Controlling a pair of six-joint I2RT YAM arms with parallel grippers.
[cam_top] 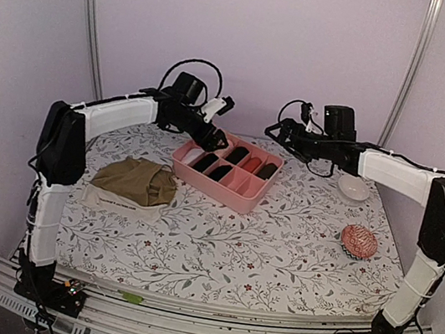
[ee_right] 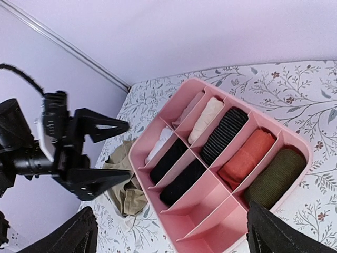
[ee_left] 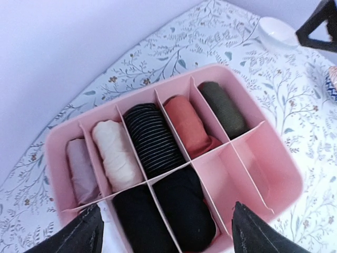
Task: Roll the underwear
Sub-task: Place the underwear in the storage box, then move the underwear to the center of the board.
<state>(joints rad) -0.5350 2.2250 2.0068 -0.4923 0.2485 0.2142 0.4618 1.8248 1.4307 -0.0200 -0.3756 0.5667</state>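
- Nearest me, on the left half of the surface [cam_top: 234,254], the olive-brown brief [cam_top: 134,180] lies loose and crumpled. Its cream printed waistband faces me. It's not rolled yet and is well apart from both tools.
- Handling, my guess: it's light, limp and stretchy, so it'll bunch up and drag on the cloth rather than hold a shape. I'd pinch the waistband, the firmest and thickest edge, with one tool near each end. I'd pull it flat before starting the roll.
- Near right is the patterned bowl [cam_top: 359,241], sitting alone. I leave it be.
- Mid-surface is the pink box [cam_top: 239,197], divided into compartments. Two black rolls [ee_left: 181,205] sit side by side in the front row, already tucked in. The two front compartments next to them show bare pink floor.
- The back row holds a pale roll, a cream roll, a striped roll [ee_left: 150,137], an orange roll [ee_left: 187,124] and a dark green roll [ee_left: 221,108], one per slot.
- The left tool [cam_top: 212,138] hovers over the box's left end. Its fingers [ee_left: 79,234] are spread wide with nothing between them.
- The right tool [cam_top: 288,137] hangs just beyond the box's far right corner. Its fingers [ee_right: 284,237] are wide too, and it holds nothing.
- The white bowl [cam_top: 353,188] sits right of the box, toward the back.
- The surface is covered in a floral print cloth with a straight far edge. Behind it is a plain pale lilac wall [cam_top: 252,36] with a metal post at each side.
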